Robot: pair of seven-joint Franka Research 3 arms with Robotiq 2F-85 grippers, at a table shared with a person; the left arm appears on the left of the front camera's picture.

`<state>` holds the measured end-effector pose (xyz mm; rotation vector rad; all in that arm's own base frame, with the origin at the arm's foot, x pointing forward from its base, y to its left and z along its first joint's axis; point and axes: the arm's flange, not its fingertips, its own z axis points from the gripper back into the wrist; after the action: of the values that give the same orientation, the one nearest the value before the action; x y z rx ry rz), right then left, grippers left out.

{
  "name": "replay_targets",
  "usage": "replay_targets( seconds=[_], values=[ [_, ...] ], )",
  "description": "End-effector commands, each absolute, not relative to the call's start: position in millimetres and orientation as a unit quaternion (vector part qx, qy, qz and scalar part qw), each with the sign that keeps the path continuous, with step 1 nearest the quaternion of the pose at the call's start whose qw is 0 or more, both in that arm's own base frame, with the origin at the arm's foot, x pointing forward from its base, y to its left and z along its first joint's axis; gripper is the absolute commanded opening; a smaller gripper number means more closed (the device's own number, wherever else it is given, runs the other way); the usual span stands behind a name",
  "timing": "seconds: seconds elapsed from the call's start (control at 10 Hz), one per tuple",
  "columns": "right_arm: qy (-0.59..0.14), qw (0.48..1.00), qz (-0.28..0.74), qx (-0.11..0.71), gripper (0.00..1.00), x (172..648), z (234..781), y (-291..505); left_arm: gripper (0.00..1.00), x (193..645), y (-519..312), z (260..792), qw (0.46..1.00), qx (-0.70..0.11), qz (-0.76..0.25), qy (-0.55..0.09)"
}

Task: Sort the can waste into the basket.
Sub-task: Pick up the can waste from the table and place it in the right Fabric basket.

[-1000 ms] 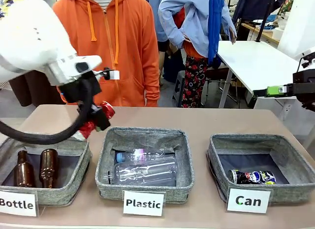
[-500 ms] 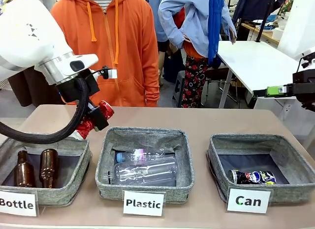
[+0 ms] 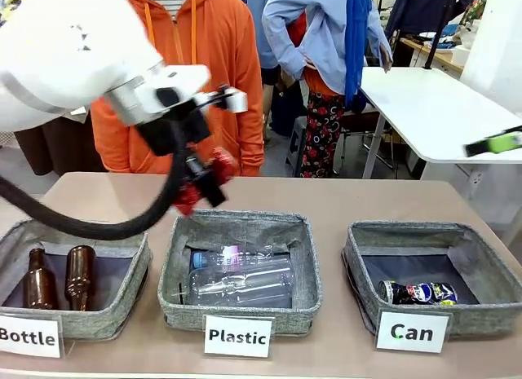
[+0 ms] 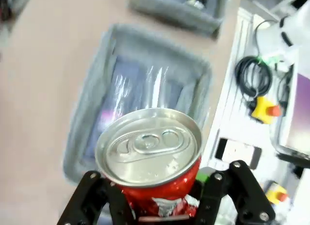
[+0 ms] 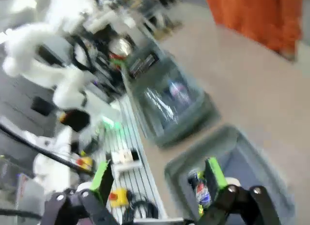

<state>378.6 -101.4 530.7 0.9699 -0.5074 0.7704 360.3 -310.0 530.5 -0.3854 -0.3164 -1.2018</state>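
Since a second ago, left gripper point(image 3: 204, 183) shifted from over the Bottle basket point(image 3: 122, 257) toward the Can basket point(image 3: 481, 265), clamped on red can point(image 4: 150, 155), now above Plastic basket point(image 3: 306, 265); dark can point(image 3: 418, 293) already inside Can basket; right gripper point(image 5: 160, 179) spread, empty; one drop left.

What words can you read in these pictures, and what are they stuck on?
"Bottle": white card on the left basket.
"Plastic": white card on the middle basket.
"Can": white card on the right basket.
Print on the dark can in that basket: too small to read.
Print on the red can in the left gripper: too blurred.
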Motion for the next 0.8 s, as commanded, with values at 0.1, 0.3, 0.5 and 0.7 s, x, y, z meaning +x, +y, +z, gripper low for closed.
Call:
replay_targets(
  seconds=[0.1, 0.3, 0.5, 0.7],
  values=[
    [-0.175, 0.908, 0.259, 0.277, 1.00, 331.4, 550.1, -163.5, 0.00, 366.9, -443.4, 539.6, 0.722, -0.160, -0.644, -0.198],
    [-0.204, 0.945, 0.147, 0.211, 1.00, 299.7, 550.2, -204.2, 0.00, 376.4, -565.5, 525.0, 0.697, -0.147, -0.676, -0.188],
    [-0.212, 0.926, 0.214, 0.228, 1.00, 303.5, 565.5, -209.1, 0.00, 374.2, -648.8, 487.1, 0.670, -0.171, -0.706, -0.151],
    [-0.212, 0.926, 0.214, 0.228, 1.00, 303.5, 565.5, -209.1, 0.00, 385.3, -684.8, 460.5, 0.689, -0.131, -0.697, -0.149]
  ],
)
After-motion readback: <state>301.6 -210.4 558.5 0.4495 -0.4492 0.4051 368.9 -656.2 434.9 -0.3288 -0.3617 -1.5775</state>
